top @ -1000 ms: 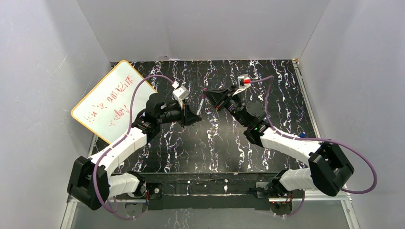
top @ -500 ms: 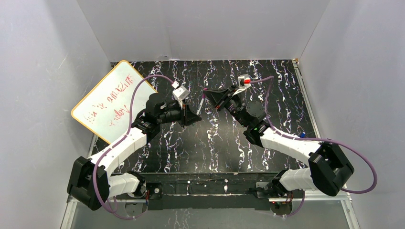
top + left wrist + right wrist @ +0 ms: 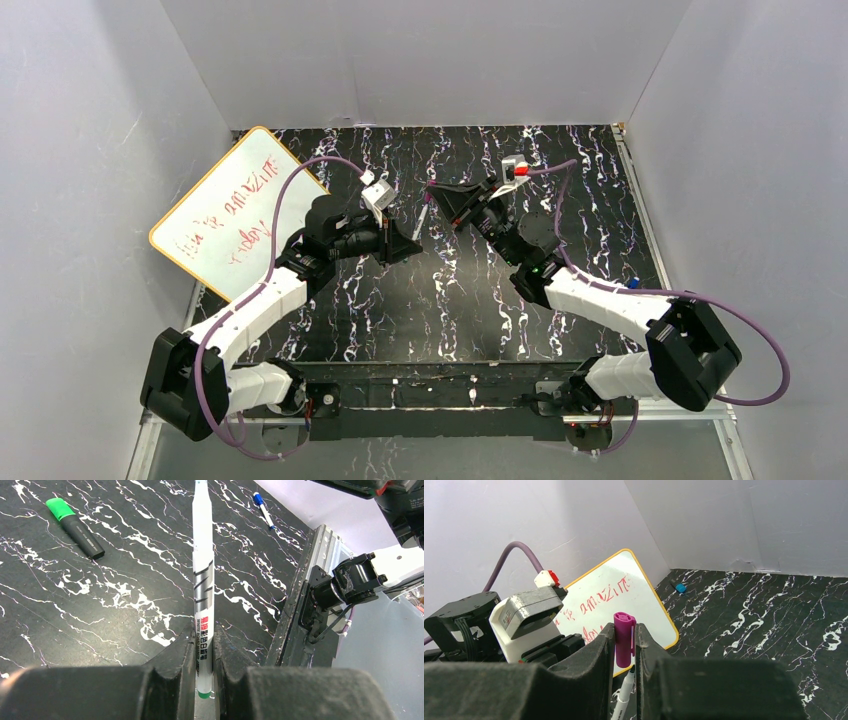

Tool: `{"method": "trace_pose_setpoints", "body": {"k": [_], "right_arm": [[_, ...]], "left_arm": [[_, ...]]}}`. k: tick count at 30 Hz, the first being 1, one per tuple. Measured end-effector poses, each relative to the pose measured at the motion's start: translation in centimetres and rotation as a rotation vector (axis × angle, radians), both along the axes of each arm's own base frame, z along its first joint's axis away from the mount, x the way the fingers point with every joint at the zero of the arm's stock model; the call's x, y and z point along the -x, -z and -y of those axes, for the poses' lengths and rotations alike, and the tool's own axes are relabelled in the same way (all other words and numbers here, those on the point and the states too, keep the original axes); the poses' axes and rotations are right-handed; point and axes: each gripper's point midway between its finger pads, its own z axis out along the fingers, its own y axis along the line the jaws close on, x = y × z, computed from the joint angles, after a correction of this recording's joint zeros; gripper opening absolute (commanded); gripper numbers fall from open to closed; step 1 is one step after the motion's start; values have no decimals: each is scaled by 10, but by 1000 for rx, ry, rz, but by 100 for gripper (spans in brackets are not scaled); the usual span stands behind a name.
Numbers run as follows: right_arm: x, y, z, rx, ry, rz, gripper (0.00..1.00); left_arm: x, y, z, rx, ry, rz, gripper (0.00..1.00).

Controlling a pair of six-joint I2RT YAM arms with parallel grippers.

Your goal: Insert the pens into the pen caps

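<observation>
My left gripper [image 3: 414, 240] is shut on the slim white-grey pen [image 3: 424, 218], which points up toward my right gripper [image 3: 437, 191]. In the left wrist view the pen [image 3: 202, 580] stands between the left gripper's [image 3: 203, 635] closed jaws. My right gripper [image 3: 625, 630] is shut on the magenta cap [image 3: 624, 640]. The pen's dark tip [image 3: 630, 671] sits just below the cap's open end, slightly to one side. A thicker black marker with a green end [image 3: 75, 526] lies on the table. The other caps and the magenta pen are out of view.
The yellow-rimmed whiteboard [image 3: 235, 212] with red writing leans at the far left. A small blue-capped pen [image 3: 263, 510] lies near the right arm's side of the black marbled table [image 3: 450, 300]. A small blue piece [image 3: 680, 588] lies near the back wall.
The right wrist has shifted very slightly. Both grippers keep their hold, and the pen tip stays just under the cap.
</observation>
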Motion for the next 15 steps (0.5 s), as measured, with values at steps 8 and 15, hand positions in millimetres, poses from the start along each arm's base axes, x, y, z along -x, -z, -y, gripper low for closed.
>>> {"method": "trace_pose_setpoints", "body": {"k": [8,15], "right_arm": [[-1,2,0,2,1,-3,20],[0,10,0,11,-2,-16,20]], "left_arm": [[0,0,0,-1,0,0,0],[1,3,-1,-9,-1,-7,0]]}}
